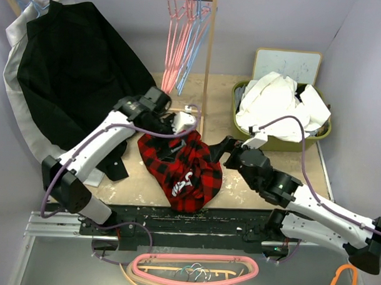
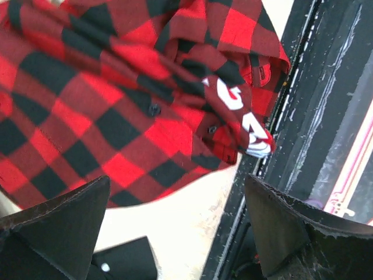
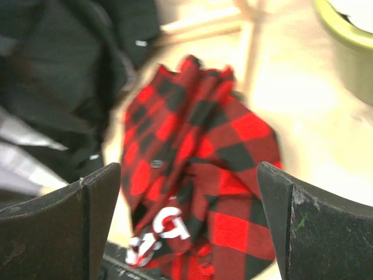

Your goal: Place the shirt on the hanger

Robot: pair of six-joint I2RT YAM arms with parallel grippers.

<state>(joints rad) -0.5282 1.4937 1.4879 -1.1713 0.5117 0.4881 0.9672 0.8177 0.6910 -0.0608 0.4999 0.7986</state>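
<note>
The red-and-black plaid shirt (image 1: pixel 183 167) lies crumpled in a heap on the table, with white letters showing near its front edge. It fills the upper part of the left wrist view (image 2: pixel 116 99) and the middle of the right wrist view (image 3: pixel 198 175). My left gripper (image 1: pixel 173 126) hovers at the heap's far left edge, open and empty (image 2: pixel 178 186). My right gripper (image 1: pixel 220 151) sits just right of the heap, open and empty (image 3: pixel 189 175), with the shirt ahead of its jaws. A light-blue hanger (image 1: pixel 195 46) hangs among pink ones on the rail at the back.
A large black shirt (image 1: pixel 74 69) hangs at the back left, its hem beside my left arm. A wooden post (image 1: pixel 209 62) stands behind the heap. A green bin (image 1: pixel 328 132) of white cloths sits at the back right. A pink hanger (image 1: pixel 195 268) lies below the table's front rail.
</note>
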